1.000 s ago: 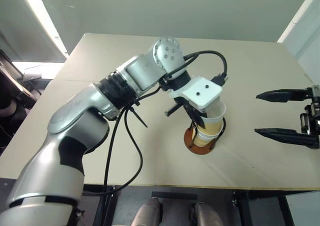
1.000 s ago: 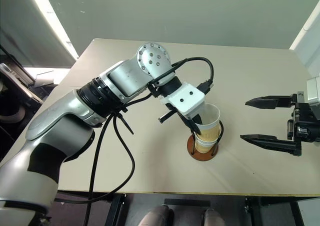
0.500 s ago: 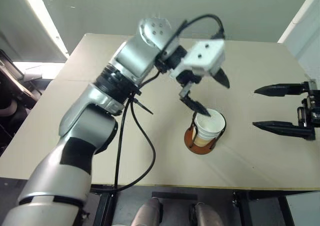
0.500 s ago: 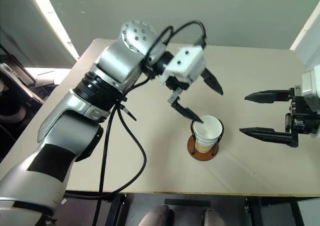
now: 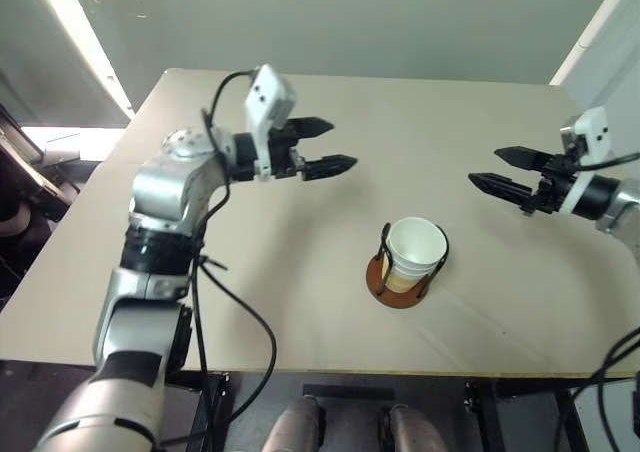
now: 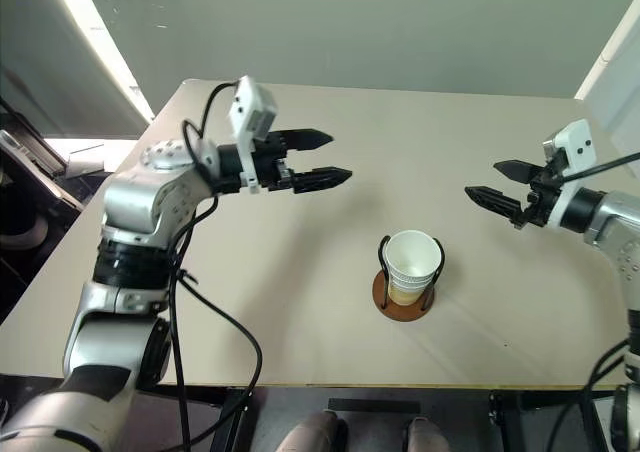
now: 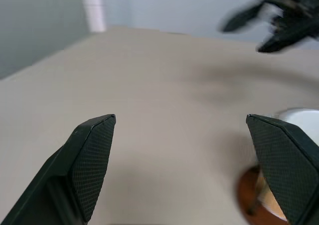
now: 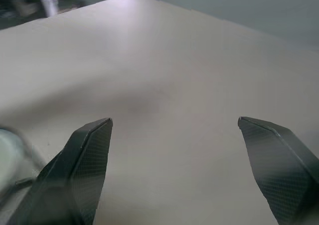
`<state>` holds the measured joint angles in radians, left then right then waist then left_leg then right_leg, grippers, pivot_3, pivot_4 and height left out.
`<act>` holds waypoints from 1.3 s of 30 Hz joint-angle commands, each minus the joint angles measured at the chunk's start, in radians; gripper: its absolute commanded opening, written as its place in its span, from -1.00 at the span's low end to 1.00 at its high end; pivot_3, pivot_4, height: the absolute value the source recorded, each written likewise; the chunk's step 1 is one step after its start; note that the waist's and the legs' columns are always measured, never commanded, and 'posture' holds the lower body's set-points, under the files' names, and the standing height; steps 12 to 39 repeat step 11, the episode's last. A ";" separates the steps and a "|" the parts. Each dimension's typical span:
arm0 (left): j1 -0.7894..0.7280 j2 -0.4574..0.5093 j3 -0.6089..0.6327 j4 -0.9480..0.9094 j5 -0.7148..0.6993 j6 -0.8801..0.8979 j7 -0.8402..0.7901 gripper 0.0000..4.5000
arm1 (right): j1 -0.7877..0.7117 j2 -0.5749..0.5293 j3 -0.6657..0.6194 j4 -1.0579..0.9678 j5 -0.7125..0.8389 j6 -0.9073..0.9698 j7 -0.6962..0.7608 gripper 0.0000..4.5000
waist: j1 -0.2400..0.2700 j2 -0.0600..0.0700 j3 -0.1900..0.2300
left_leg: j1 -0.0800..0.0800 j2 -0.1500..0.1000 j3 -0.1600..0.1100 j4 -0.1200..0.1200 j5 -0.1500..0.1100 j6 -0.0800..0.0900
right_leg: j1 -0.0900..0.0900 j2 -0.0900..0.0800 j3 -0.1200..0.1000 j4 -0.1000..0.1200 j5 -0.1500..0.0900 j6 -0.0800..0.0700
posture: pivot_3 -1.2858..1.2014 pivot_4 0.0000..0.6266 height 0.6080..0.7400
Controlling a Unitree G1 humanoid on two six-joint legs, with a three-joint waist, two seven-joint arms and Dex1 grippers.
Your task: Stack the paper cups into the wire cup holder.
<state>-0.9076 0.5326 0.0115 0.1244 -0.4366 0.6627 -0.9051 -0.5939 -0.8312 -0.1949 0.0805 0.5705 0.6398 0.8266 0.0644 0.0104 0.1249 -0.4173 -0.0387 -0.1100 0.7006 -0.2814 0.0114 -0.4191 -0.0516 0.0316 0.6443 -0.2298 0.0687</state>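
Observation:
The paper cups (image 5: 415, 252) sit nested as one stack inside the wire cup holder (image 5: 381, 275), upright near the middle of the table; how many are in the stack I cannot tell. My left gripper (image 5: 338, 143) hovers open and empty, up and to the left of the holder, well apart from it and pointing right. My right gripper (image 5: 485, 167) hangs open and empty to the right of the cups, pointing left. In the left wrist view the open left gripper (image 7: 179, 118) frames bare table, with the cups (image 7: 304, 120) at one side.
The beige table (image 5: 300, 262) spreads wide around the holder. Its front edge runs close below the holder. A bright window strip lies beyond the table's left edge. The right wrist view looks between the open right gripper (image 8: 174, 119) at bare tabletop.
My left gripper opened and let go of the top cup, which now sits lower in the stack. The left arm swung away up and to the left. The right gripper moved inward over the table.

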 commanded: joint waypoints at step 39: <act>0.192 -0.064 0.210 -0.213 -0.044 0.073 0.360 0.99 | -0.158 0.140 -0.033 0.344 -0.178 -0.152 -0.207 0.86 | 0.001 0.000 0.000 | 0.002 0.000 0.001 0.000 0.000 -0.001 | 0.001 0.000 0.001 0.000 0.000 -0.001 | 0.03 -0.52 1.00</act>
